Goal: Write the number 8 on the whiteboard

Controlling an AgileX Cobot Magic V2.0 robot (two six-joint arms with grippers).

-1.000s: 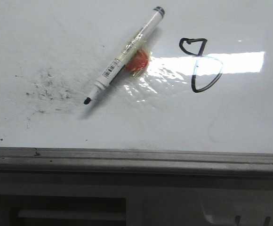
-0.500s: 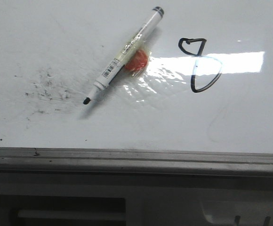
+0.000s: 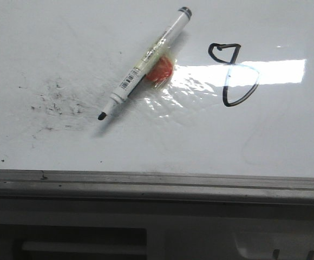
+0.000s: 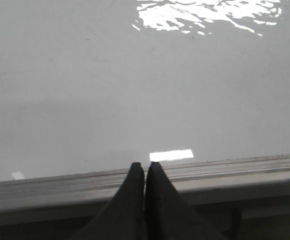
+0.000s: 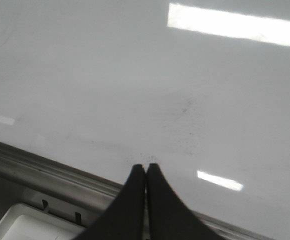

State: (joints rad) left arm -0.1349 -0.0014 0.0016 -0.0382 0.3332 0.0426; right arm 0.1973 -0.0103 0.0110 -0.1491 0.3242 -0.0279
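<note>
Marker (image 3: 145,62) shifted slightly right, beside number 8 (image 3: 233,75)

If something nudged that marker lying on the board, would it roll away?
Probably a little. The marker is a round, slim barrel lying flat on the glossy whiteboard, so it likely rolls or slides easily. The orange lump beside it might stop it. It looks light and stiff.

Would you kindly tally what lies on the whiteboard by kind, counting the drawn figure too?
Markers: 1
Orange-red blobs under the marker: 1
Drawn number 8: 1
Patches of black smudge specks: 1
Total: 4 on the whiteboard
</note>
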